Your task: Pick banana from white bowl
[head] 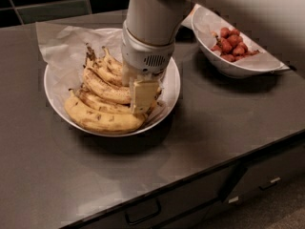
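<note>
The white bowl (55,101) is wide, round and shallow, lined with crumpled white paper, and stands on the dark counter at the left of the middle. It holds several ripe, brown-spotted bananas (102,120) lying side by side. My gripper (141,101) hangs from the thick white wrist and reaches down into the bowl's right half. Its tip is against the right ends of the bananas. The wrist hides the bowl's far right part and what lies under it.
A second white bowl with red berries (232,44) stands at the back right. The dark counter (214,128) ends in a front edge above drawers (143,213). Paper sticks out past the bowl's back left rim (55,37).
</note>
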Controlling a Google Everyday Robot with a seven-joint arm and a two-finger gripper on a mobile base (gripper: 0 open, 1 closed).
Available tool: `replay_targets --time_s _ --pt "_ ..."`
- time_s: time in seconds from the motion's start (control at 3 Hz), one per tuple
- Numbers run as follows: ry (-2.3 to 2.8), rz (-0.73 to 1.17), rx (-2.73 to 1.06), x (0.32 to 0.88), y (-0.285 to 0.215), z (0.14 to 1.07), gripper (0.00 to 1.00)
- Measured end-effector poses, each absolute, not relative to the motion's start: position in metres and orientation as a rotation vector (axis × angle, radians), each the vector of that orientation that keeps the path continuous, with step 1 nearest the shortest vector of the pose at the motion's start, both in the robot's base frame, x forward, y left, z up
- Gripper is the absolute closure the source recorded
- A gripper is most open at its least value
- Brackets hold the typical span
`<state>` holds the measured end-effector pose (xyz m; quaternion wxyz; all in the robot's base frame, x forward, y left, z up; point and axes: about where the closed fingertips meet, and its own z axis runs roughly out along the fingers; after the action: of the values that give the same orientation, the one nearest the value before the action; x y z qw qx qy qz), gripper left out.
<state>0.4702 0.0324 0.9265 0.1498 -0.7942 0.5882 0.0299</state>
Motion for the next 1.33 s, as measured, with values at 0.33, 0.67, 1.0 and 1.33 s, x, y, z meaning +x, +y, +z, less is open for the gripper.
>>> replay_targets --time_s 0.33,0.67,1.0,1.33 --pt "1.69 0.086 -2.282 0.4679 0.0316 0.9266 0.35" --pt "1.693 0.09 -2.281 0.4684 0.0316 0.9262 0.36" --pt "1.695 0.089 -2.281 0.4685 0.0313 0.9259 0.54" --pt "1.704 0.083 -2.271 0.4714 0.0318 0.9233 0.78"
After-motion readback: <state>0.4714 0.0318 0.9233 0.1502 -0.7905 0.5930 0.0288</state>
